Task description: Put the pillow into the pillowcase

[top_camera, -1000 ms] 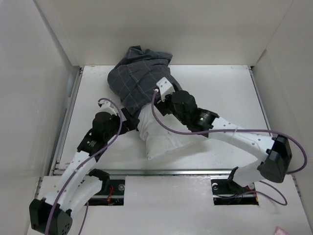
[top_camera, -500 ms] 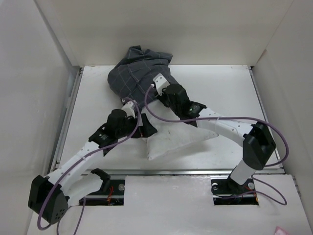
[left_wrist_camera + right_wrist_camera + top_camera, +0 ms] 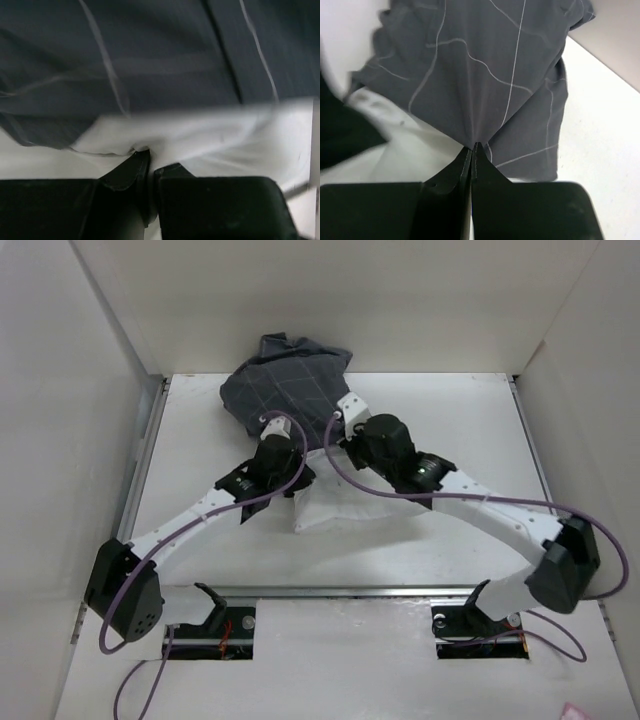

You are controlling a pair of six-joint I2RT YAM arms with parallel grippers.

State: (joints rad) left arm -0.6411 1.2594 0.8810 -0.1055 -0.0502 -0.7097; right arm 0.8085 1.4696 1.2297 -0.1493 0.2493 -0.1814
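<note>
Now, left hand (image 3: 149, 161) pinching pillow (image 3: 210, 135) edge below pillowcase (image 3: 150, 60), right hand (image 3: 471, 150) clamped on pillowcase fold

We see two slim white arms, the left arm (image 3: 190, 530) and the right arm (image 3: 480, 515), each with chunky black joints (image 3: 560, 560), a looping purple cable (image 3: 327, 452) and flat black fingers (image 3: 447, 185) tapering to points.
</note>
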